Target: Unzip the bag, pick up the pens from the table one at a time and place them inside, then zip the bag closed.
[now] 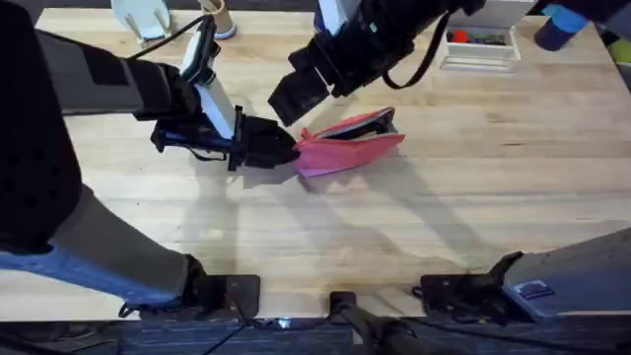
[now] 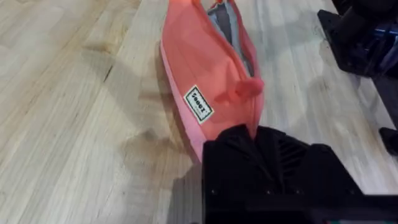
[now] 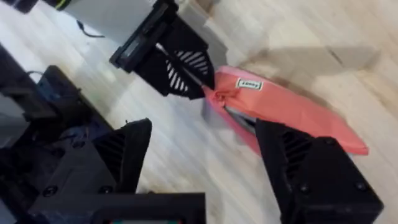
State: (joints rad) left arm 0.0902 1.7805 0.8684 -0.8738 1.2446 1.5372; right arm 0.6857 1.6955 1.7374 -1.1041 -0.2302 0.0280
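Wood plank table (image 1: pixel 493 187) (visible grain)

1. The bag (image 1: pixel 350 144) is pink and long, with a small white label on its side.
2. It lies near the middle of the table (image 1: pixel 473 217), with its zipper partly open.

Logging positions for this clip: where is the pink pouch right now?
Overhead, the pink pouch lies mid-table, its left end clamped by the left gripper, the right gripper hovering just behind it.

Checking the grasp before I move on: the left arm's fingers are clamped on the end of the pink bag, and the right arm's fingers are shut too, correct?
Not quite. The right gripper has its fingers spread open above the bag, as the right wrist view shows. The left gripper is clamped on the bag's end.
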